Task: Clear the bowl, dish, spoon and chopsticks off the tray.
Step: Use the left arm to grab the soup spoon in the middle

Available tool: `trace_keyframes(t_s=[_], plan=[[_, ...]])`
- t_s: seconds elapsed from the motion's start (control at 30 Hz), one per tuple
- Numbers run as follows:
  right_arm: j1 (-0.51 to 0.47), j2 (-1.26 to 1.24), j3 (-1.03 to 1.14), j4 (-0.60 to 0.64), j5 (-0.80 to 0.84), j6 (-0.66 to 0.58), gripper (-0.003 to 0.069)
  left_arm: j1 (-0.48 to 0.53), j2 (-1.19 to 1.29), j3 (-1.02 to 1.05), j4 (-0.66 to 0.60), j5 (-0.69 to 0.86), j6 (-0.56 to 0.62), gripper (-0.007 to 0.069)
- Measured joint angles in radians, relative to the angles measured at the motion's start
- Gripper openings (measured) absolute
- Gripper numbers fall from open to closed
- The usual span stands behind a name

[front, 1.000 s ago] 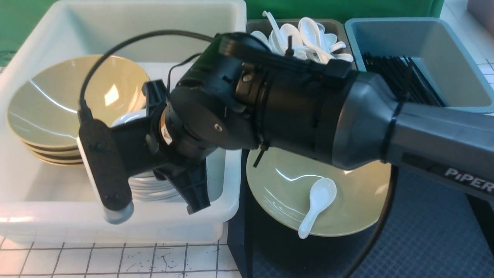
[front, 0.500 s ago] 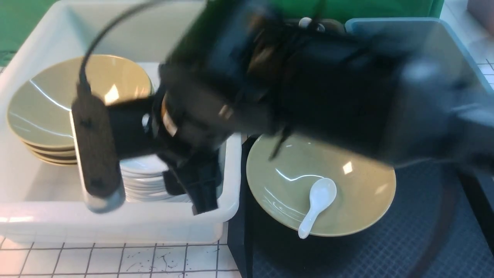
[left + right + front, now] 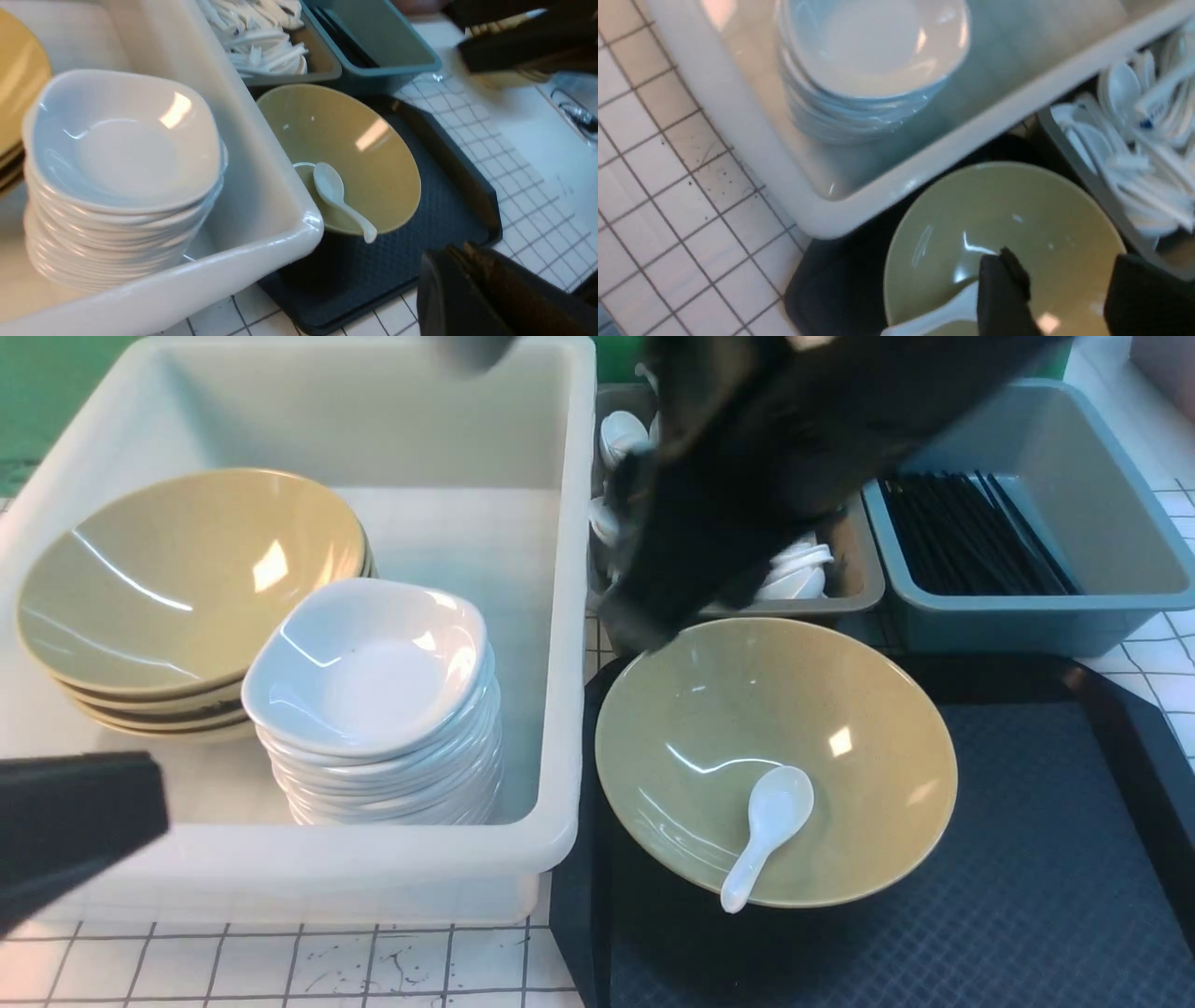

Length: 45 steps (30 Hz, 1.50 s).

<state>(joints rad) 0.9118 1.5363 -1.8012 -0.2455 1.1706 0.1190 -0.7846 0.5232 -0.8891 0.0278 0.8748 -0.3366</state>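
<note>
Two items remain on the tray [image 3: 1046, 859]: the bowl [image 3: 775, 747] near its ten o'clock corner and the spoon [image 3: 770, 826] inside it, handle toward seven o'clock. No dish or sticks show there; white dishes [image 3: 373, 672] stack in the tub [image 3: 560, 616] at nine o'clock, chopsticks [image 3: 971, 537] lie in the blue bin [image 3: 1074, 607] at one o'clock, so roughly half seems done. Right tool [image 3: 1064, 289] hangs over the bowl, jaws apart and empty; left tool [image 3: 460, 261] is closed on nothing

White gridded tabletop [image 3: 280, 971]: white tub [image 3: 308, 887], black tray [image 3: 1027, 859], grey bin [image 3: 859, 583], blue bin [image 3: 1092, 457]
</note>
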Motion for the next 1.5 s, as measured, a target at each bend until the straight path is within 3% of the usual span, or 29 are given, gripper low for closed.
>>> trace_keyframes(t_s=[0.1,0.4,0.63,0.8,0.93,1.1,1.17,1.43,1.5], plan=[[-0.059,-0.098,0.157,0.027,0.0,0.097,0.0298,0.0,0.029,0.0,-0.048,0.0,0.048,0.0],[-0.076,-0.366,0.476,0.054,0.0,0.166,0.0275,0.0,0.244,-0.005,-0.178,-0.008,0.096,0.0],[-0.076,-0.722,0.616,0.056,0.0,0.202,0.015,-0.001,0.604,-0.151,-0.267,-0.022,0.113,0.0],[-0.076,-0.935,0.702,0.058,0.0,0.217,0.0087,-0.059,0.854,-0.315,-0.247,0.014,0.101,0.0],[-0.076,-1.049,0.754,0.058,0.001,0.211,0.0083,-0.151,1.051,-0.469,-0.182,0.092,0.037,0.0],[-0.076,-1.142,0.765,0.059,0.001,0.186,0.0083,-0.176,1.23,-0.653,-0.148,0.162,-0.02,0.0007],[-0.076,-1.17,0.765,0.059,0.001,0.179,0.0083,-0.176,1.281,-0.698,-0.139,0.19,-0.023,0.0039],[-0.076,-1.25,0.765,0.066,0.001,0.17,0.0085,-0.169,1.458,-0.811,-0.028,0.26,-0.025,0.0325],[-0.076,-1.251,0.765,0.076,0.001,0.17,0.0085,-0.155,1.472,-0.811,-0.02,0.271,-0.025,0.0365]])
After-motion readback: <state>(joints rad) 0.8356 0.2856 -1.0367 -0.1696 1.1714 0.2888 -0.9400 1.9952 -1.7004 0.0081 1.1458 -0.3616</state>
